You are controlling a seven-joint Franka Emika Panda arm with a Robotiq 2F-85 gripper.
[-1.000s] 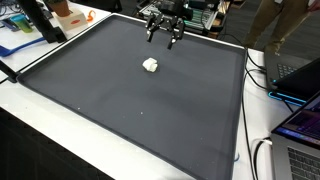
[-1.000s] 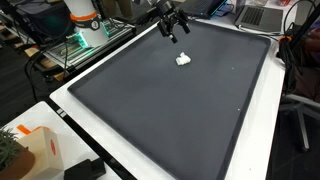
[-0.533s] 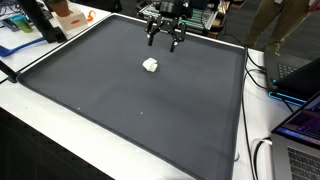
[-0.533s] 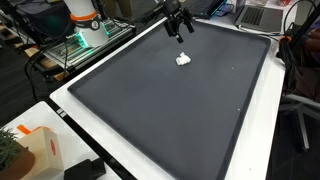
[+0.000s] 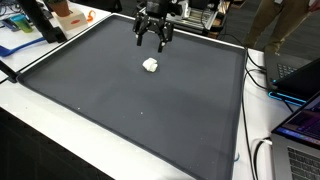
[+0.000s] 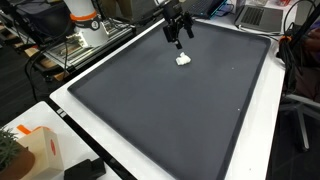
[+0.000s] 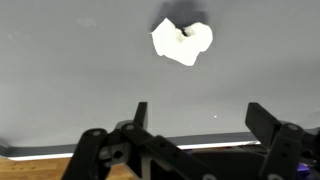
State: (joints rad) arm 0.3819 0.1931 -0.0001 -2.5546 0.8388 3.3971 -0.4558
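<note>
A small white crumpled lump (image 5: 151, 65) (image 6: 183, 59) lies on the dark grey mat (image 5: 150, 110) (image 6: 170, 110) toward its far end. In the wrist view the white lump (image 7: 181, 42) sits ahead of the fingers, well apart from them. My gripper (image 5: 152, 42) (image 6: 178, 38) (image 7: 198, 115) hangs above the mat near its far edge, a short way beyond the lump. It is open, with two black fingers (image 7: 140, 115) spread wide and nothing between them.
A white border (image 5: 20, 100) frames the mat. Laptops and cables (image 5: 295, 85) lie along one side. An orange-and-white object (image 6: 80, 15) and a rack (image 6: 75, 50) stand beyond the mat's far corner. A cardboard box (image 6: 35, 150) sits at the near corner.
The gripper has shifted sideways along the far edge of the mat, closer in line with the white lump. It stays open. The lump has not moved.
</note>
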